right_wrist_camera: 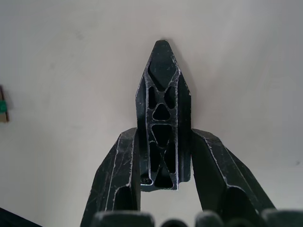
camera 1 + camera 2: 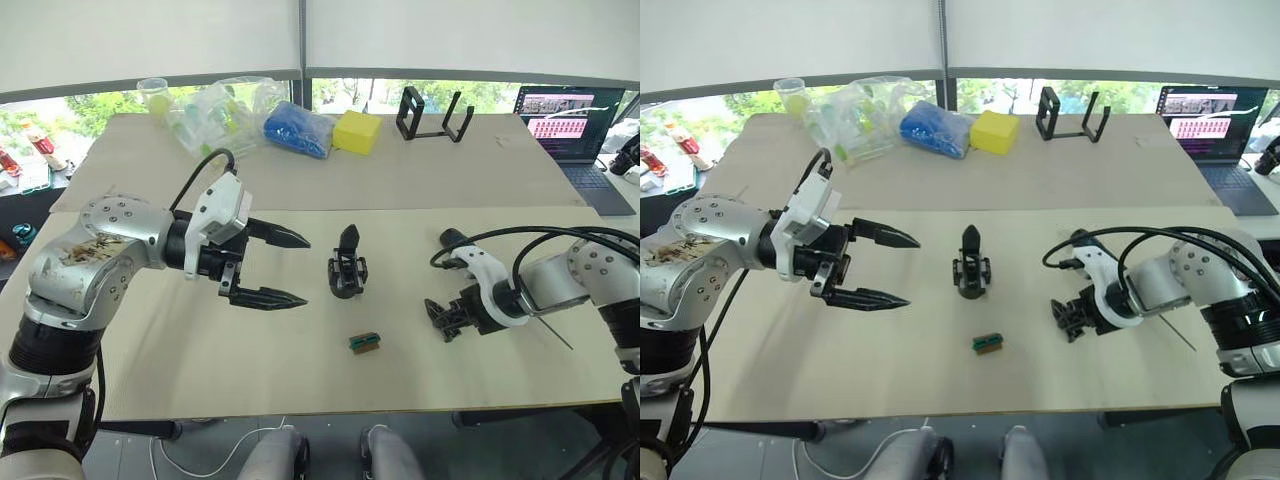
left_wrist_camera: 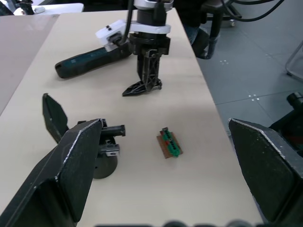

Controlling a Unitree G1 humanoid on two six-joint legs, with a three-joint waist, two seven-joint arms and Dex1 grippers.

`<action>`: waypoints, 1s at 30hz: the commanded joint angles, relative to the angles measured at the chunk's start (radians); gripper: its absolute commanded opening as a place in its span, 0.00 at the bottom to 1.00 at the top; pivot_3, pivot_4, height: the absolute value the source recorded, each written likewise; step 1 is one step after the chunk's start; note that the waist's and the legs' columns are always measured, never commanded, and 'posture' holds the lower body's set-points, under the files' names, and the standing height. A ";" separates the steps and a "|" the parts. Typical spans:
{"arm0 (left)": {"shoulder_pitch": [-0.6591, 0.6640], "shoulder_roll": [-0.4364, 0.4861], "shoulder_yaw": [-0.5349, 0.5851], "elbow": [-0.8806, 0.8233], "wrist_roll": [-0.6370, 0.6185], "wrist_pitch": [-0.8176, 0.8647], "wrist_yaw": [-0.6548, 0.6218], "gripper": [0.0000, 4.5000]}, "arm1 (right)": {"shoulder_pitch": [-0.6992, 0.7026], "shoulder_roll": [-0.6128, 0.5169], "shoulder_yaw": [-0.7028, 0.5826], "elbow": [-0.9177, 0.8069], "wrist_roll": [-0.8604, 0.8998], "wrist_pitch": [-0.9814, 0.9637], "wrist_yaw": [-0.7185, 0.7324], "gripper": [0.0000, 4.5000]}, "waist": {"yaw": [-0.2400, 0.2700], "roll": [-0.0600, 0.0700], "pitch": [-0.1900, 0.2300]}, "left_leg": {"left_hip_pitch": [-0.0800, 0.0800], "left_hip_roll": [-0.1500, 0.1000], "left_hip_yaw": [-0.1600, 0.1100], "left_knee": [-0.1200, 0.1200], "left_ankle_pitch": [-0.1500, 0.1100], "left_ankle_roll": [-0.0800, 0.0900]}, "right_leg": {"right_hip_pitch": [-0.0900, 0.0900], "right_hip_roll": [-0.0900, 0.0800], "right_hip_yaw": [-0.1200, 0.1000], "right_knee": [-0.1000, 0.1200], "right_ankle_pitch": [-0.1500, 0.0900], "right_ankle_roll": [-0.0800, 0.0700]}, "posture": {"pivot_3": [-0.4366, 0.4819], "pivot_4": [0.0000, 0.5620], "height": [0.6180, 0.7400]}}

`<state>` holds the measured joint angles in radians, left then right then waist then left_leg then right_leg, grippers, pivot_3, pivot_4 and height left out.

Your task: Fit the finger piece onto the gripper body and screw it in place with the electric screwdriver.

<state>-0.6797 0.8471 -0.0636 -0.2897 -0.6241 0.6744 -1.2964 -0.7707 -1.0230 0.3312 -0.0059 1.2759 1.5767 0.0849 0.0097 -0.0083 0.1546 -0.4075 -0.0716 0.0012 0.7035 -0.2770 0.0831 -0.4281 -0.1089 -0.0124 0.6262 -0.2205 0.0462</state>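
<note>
Finger piece (image 1: 162,123): black, lattice-ribbed, pointed.

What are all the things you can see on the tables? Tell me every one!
gripper body: one, black, upright mid-table.
finger piece: one, black, clamped between the right gripper's fingers.
electric screwdriver: one, black, lying on the table behind the right gripper.
green-and-brown block: one, near the front edge.
yellow box: one, back table.
blue bag: one, beside the yellow box.
clear plastic bags: a heap, back table, left.
black stand: one, back table.
laptop: one, open, far right.
left gripper: open, left of the gripper body.
right gripper: shut on the finger piece.
</note>
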 commanded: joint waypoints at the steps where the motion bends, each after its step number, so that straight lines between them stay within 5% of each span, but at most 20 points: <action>1: -0.008 -0.033 0.043 0.015 -0.023 0.042 0.084 1.00 | -0.035 -0.161 0.094 -0.194 -0.304 -0.340 0.447 0.25 | 0.002 0.002 0.000 | -0.001 0.000 0.001 0.000 0.000 0.000 | -0.001 0.000 0.000 0.001 0.000 0.000 | 0.48 0.27 1.00; 5: -0.005 -0.124 0.141 0.003 -0.131 0.202 0.283 1.00 | -0.034 -0.183 0.075 -0.161 -0.600 -0.782 0.726 0.25 | -0.004 0.001 0.001 | -0.002 -0.001 0.001 0.005 -0.002 0.004 | 0.000 0.002 0.000 0.001 0.000 0.004 | 0.48 0.27 1.00; 9: -0.036 -0.297 0.250 -0.002 -0.261 0.365 0.569 1.00 | 0.002 -0.057 -0.056 -0.156 -0.717 -0.965 0.662 0.25 | -0.003 0.001 0.001 | 0.000 -0.001 0.001 0.007 -0.002 0.003 | 0.001 0.001 0.002 0.002 0.000 0.005 | 0.48 0.27 1.00; 15: -0.127 -0.582 0.353 0.054 -0.314 0.367 0.963 1.00 | -0.004 0.205 -0.189 -0.234 -0.790 -1.027 0.484 0.25 | 0.012 0.000 0.001 | -0.002 -0.001 -0.001 0.007 0.000 -0.001 | -0.002 0.000 0.001 0.005 0.000 0.004 | 0.48 0.27 1.00; 21: -0.160 -0.671 0.351 0.059 -0.336 0.319 1.028 1.00 | -0.013 0.315 -0.213 -0.285 -0.847 -1.035 0.466 0.25 | 0.010 0.000 0.001 | -0.002 -0.002 -0.001 0.007 0.001 -0.002 | -0.003 0.001 0.001 0.006 0.000 0.004 | 0.48 0.27 1.00; 25: -0.165 -0.671 0.317 0.076 -0.331 0.315 1.020 0.61 | -0.001 0.359 -0.239 -0.320 -0.831 -1.030 0.494 0.25 | 0.007 0.001 0.001 | -0.002 -0.002 0.000 0.007 0.001 -0.002 | -0.002 0.001 0.002 0.005 0.000 0.004 | 0.48 0.27 1.00; 30: -0.164 -0.664 0.300 0.075 -0.334 0.302 1.007 0.59 | 0.009 0.376 -0.254 -0.346 -0.821 -0.995 0.512 0.25 | 0.003 0.001 0.000 | -0.002 -0.002 -0.001 0.007 0.001 -0.002 | -0.002 0.001 0.002 0.006 0.000 0.004 | 0.48 0.27 1.00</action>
<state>-0.8254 0.1754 0.2365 -0.1992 -0.9444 1.0034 -0.2778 -0.7596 -0.6510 0.1253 -0.3160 0.4473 0.5757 0.5956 0.0124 -0.0077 0.1550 -0.4091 -0.0737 0.0008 0.7104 -0.2760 0.0810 -0.4304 -0.1077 -0.0108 0.6318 -0.2203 0.0502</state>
